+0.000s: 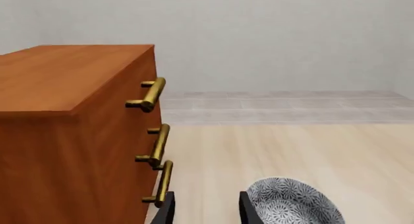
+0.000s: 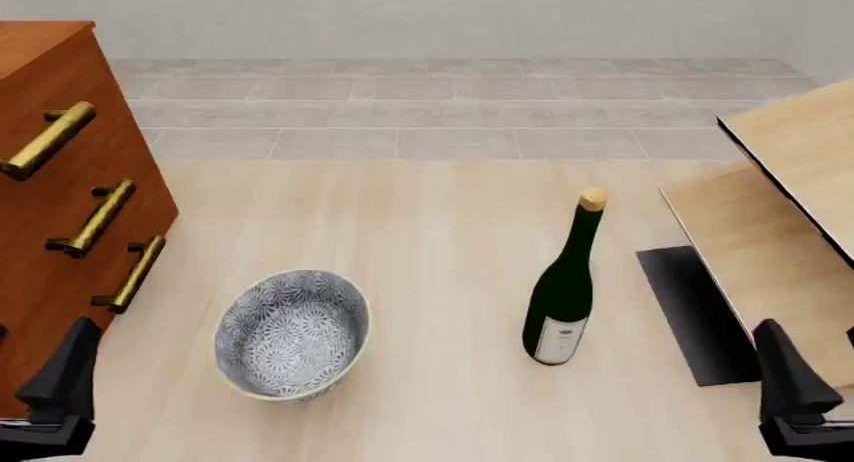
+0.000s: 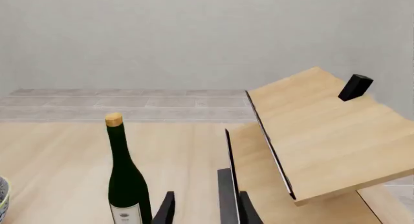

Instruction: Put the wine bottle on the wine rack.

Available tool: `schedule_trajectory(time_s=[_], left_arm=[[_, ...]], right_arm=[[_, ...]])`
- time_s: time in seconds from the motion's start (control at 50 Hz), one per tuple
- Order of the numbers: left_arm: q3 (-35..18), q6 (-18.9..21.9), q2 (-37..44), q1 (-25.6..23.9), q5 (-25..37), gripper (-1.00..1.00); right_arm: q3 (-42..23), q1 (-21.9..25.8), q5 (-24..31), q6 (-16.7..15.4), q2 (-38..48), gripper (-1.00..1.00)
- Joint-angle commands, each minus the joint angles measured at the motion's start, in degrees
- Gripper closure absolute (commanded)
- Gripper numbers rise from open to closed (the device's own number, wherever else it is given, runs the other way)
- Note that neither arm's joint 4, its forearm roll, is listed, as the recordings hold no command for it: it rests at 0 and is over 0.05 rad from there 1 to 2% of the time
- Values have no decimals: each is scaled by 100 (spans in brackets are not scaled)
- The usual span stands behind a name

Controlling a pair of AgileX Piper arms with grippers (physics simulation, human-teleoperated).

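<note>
The wine bottle (image 2: 563, 282) stands upright on the table, dark green with a tan cork and a white label; the right wrist view shows the wine bottle (image 3: 126, 175) ahead of the gripper and off to one side. At the right edge is the wine rack (image 2: 781, 197), slanted tan panels over a flat black base (image 2: 691, 312). My right gripper (image 2: 794, 387) hovers at the near right, beside the rack, open and empty, with its fingertips (image 3: 165, 209) apart. My left gripper (image 2: 60, 377) is at the near left by the cabinet, open and empty, fingertips (image 1: 249, 209) apart.
A reddish-brown cabinet (image 2: 54, 212) with brass handles (image 2: 100, 217) fills the left side, close to my left gripper. A patterned bowl (image 2: 294, 332) sits between the cabinet and the bottle. A tiled floor strip lies beyond the table's far edge.
</note>
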Motion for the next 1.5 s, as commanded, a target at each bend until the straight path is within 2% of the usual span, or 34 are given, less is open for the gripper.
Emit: schedule_trajectory(time_s=[0.02,0.4,0.66,0.78,0.84,0.9,1.44,1.48,1.5], left_arm=[[-4,91,-44,144,-67,-100],[9,149,-52,98,-41,-100],[8,251,-26,155,91,-100],[11,75,-51,163,47,-100],[6,119,-27,136,43,-100],[7,122,-23,129,48,-100],[10,249,-45,82,184,-100],[10,242,-45,79,188,-100],[11,251,-46,79,193,-100]], right_arm=[[-55,20,-40,-66,86,-100],[-358,336,-472,-188,823,-100],[-686,685,-937,-173,1711,-100],[-821,805,-1061,-187,1984,-100],[-888,850,-1092,-192,2090,-100],[-987,867,-1073,-56,2165,-100],[-1203,1445,-1903,-4,3588,-100],[-1222,1511,-1994,25,3715,-100],[-1239,1554,-2050,210,3779,-100]])
